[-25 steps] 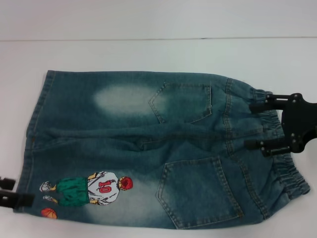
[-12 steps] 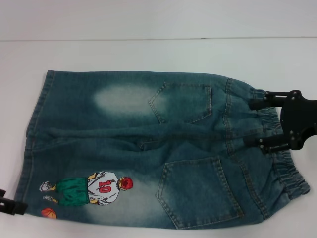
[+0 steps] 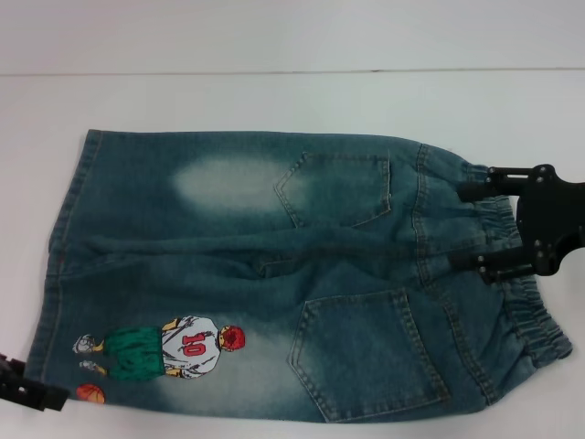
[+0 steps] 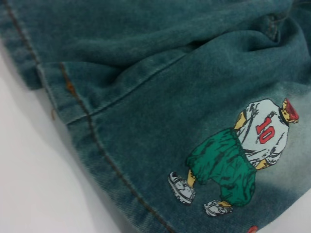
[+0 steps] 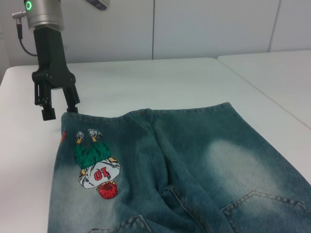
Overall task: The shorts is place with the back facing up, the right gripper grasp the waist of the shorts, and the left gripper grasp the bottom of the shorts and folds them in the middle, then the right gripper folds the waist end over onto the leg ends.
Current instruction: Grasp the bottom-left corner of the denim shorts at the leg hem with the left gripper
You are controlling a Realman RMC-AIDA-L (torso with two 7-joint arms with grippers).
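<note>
Lying flat with the back pockets up on the white table (image 3: 274, 101), the shorts (image 3: 274, 274) stretched between our two grippers. Our right gripper (image 3: 486, 229) had its fingers (image 3: 477, 193) spread wide over the waist (image 3: 512, 265), one prong on the gathered band, the other just past it, gripping nothing. Our left gripper (image 5: 59, 108) hung above the table just outside the leg ends (image 5: 146, 112), its prongs parted and empty, beside the cartoon player (image 4: 238, 155).

Shorts (image 4: 160, 97) lie flat on white table (image 4: 34, 184); leg ends (image 4: 92, 141) run diagonally; cartoon player numbered 10 (image 4: 238, 155) near hem.
</note>
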